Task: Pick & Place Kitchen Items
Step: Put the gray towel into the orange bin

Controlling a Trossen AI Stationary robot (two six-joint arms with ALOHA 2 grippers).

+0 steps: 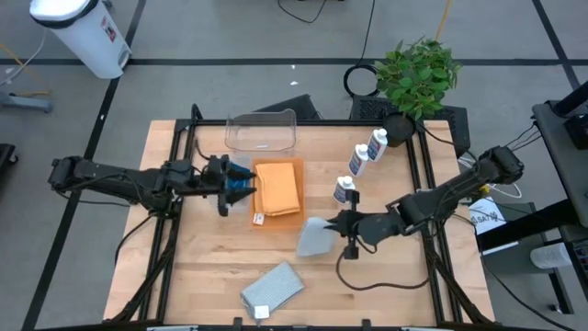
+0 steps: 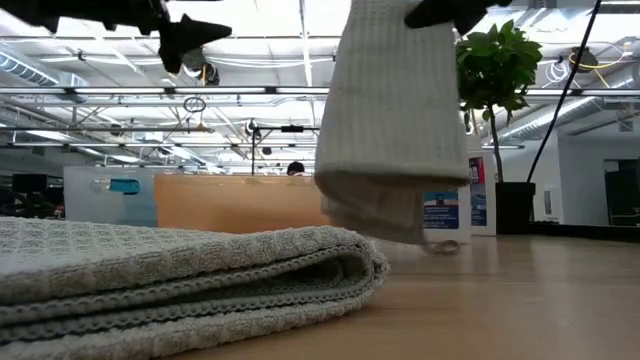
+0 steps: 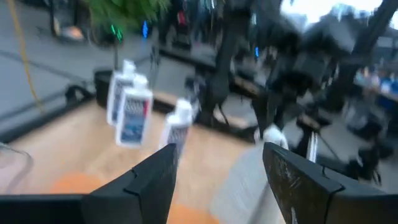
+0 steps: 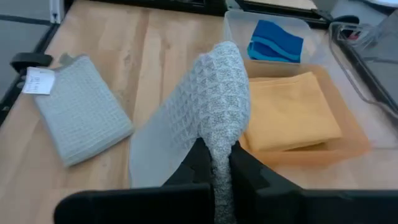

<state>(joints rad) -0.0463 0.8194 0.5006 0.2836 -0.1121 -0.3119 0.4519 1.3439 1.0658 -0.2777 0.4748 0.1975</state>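
Nearest the table's front edge, a folded grey waffle-weave cloth with a white tag [image 1: 272, 288] lies flat on the pale wooden table [image 1: 202, 267], untouched and well apart from both arms. Beyond it, right of centre, the right gripper [image 1: 342, 222] is pinched tight on a second grey waffle-weave cloth [image 1: 315, 237]; in the low view this cloth [image 2: 395, 110] hangs clear of the wood, held by its top edge so it drapes, likely so it can be carried without dragging. Just beyond the hanging cloth sits a folded orange cloth in a shallow orange tray [image 1: 278, 189], probably the collecting place, since the lifted cloth is poised beside it. At the tray's left edge the left gripper [image 1: 237, 181] hovers with fingers partly spread; blue sponges [image 1: 242, 176] show at its tips, but it does not grip them; the right wrist view shows them lying in a clear corner just past the tray. Farther back right, three small white blue-labelled bottles [image 1: 360, 163] stand upright in a slanting row, not yet handled. Farthest, a clear plastic tub [image 1: 261, 131] and a green potted plant [image 1: 418, 75] sit at the rear edge.
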